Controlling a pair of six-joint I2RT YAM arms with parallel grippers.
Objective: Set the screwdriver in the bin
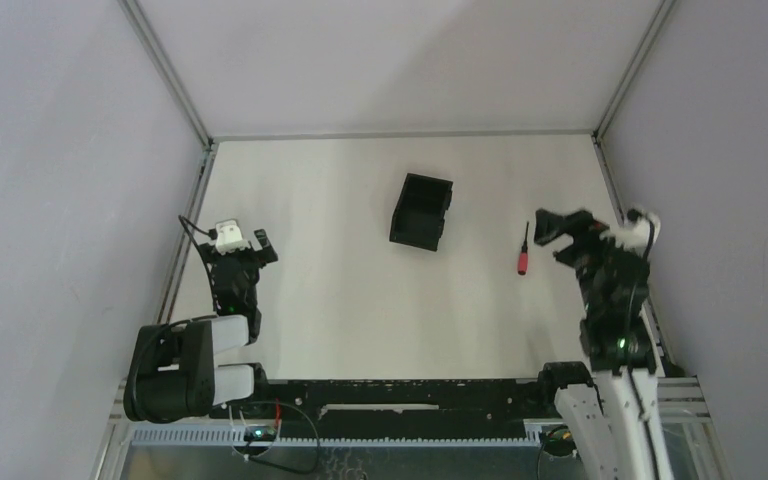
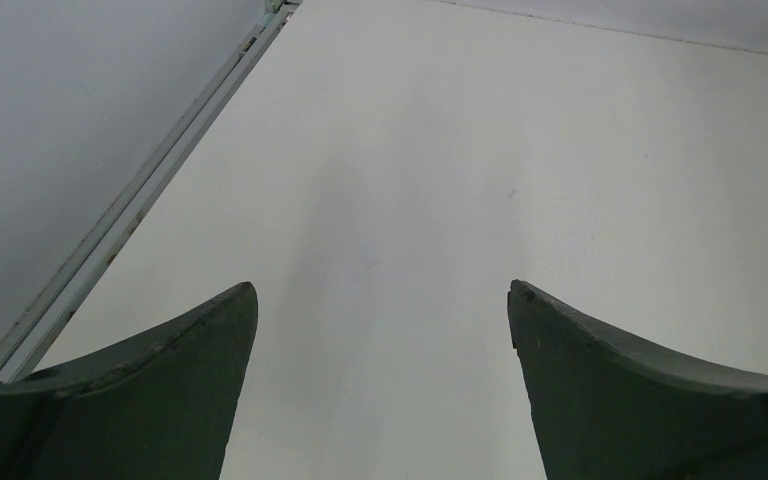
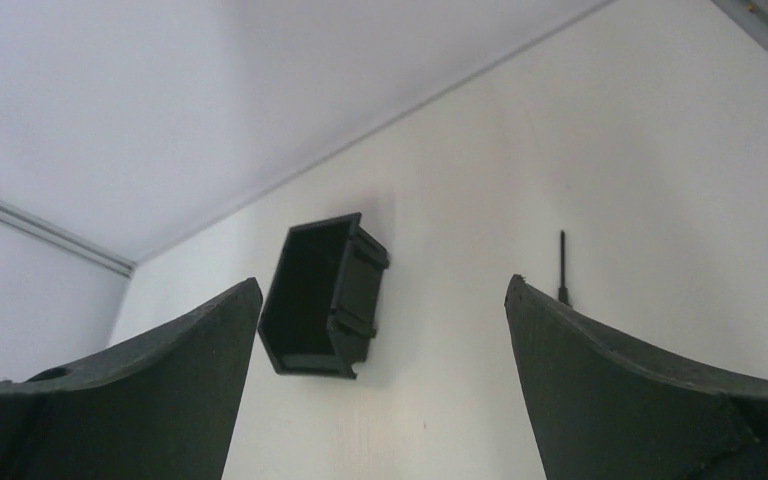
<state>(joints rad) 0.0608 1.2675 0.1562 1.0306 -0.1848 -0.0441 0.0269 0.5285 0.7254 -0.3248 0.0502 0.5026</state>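
Red screwdriver handle, in wrist view, behind right tool finger

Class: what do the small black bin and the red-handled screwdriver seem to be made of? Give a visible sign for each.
The small black rectangular bin looks like matt moulded plastic: thin even walls, raised ribs, dull sheen. The small red-handled screwdriver probably has a plastic handle, given its uniform bright colour; the thin dark shaft suggests metal, too small to confirm.
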